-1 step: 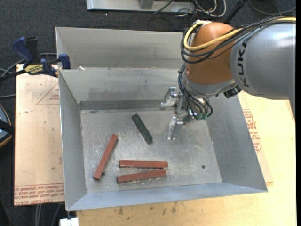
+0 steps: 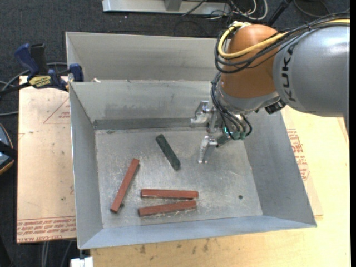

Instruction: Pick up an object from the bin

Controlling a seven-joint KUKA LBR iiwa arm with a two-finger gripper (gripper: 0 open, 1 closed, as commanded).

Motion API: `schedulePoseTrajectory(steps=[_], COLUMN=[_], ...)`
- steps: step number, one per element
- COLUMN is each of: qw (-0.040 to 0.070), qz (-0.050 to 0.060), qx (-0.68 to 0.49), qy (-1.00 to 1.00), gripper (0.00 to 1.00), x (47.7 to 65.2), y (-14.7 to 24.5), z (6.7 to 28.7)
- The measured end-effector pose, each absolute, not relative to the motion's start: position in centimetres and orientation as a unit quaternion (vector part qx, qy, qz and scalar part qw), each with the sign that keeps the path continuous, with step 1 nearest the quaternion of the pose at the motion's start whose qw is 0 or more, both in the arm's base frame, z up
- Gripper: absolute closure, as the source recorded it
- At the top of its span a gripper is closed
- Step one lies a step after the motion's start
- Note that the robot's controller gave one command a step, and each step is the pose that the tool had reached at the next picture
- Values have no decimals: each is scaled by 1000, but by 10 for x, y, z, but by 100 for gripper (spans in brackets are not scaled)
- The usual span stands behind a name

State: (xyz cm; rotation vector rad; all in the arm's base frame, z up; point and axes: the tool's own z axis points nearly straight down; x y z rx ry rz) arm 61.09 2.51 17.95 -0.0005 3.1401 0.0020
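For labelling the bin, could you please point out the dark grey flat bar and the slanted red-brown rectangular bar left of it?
Dark grey flat bar [image 2: 168, 152]: camera view, middle of its top face.
Slanted red-brown rectangular bar [image 2: 125, 185]: camera view, middle of its length.

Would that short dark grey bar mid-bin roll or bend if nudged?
The short dark grey bar looks flat-sided, so it would probably slide, not roll. Its straight edges suggest it is stiff. Lying flat, it seems unlikely to tip.
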Motion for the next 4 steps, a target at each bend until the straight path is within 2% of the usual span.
schedulePoseTrajectory(steps=[1,2,3,4], qw=[3,0,0,8], qz=[0,2,0,2], qx=[2,2,-34,-10], qy=[1000,1000,999,1000], gripper=[0,0,0,100], x=[569,530,519,490], y=[55,50,49,92], z=[140,98,95,77])
